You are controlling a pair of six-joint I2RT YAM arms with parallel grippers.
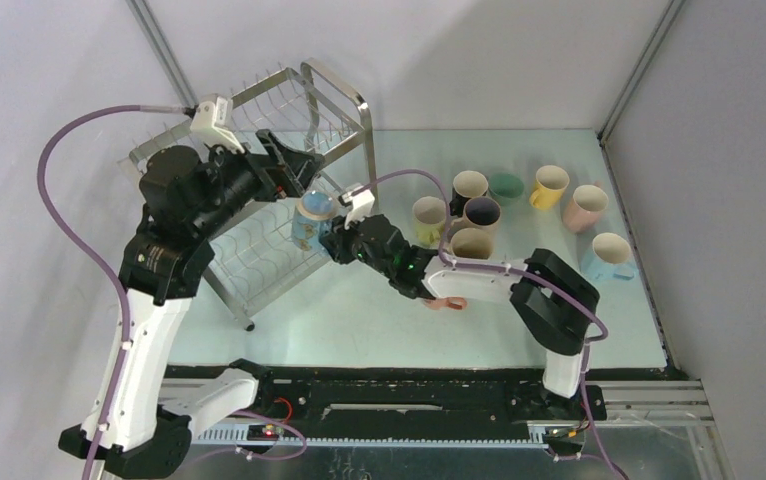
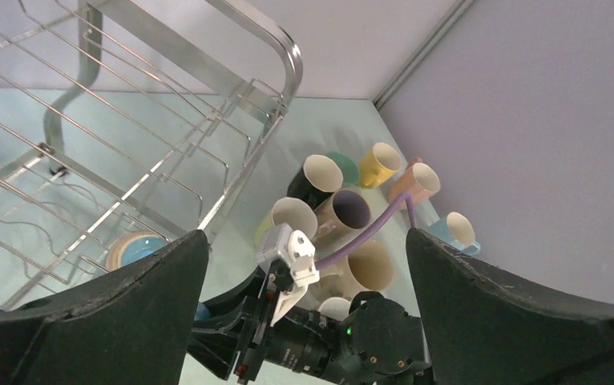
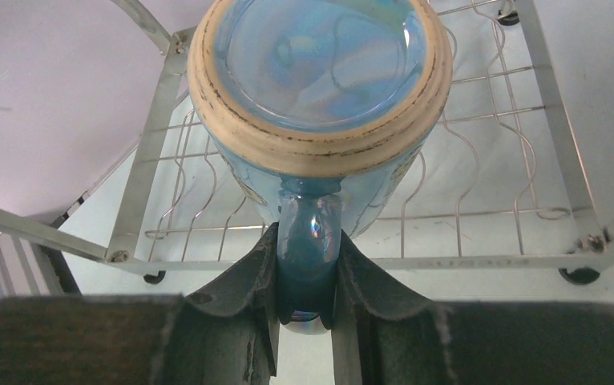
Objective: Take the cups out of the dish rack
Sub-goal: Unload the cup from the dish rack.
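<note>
The right claw was clenched on the loop handle of a blue mug; both dark fingers pressed the handle from either side. The bottom of this mug, with its pale unglazed ring, was turned toward the right wrist camera. In the top view the blue mug was at the right edge of the dish rack, over the lower tier and bottom up. Whether it was resting on the wires or was lifted off them, I could not tell.

The left claw was released, with its jaws spread wide and nothing between them. It hung above the upper tier of the rack, well above the blue mug and not touching it.

The other cups stood on the table, to the right of the rack and well apart from it, mouths up. A cream one, a dark one, a lime one and a beige one were packed closely together. To the right of them were a green one and a yellow one. A pink one and a light blue one stood further right, near the wall. A reddish loop showed under the right arm; the rest of that thing was hidden.
</note>
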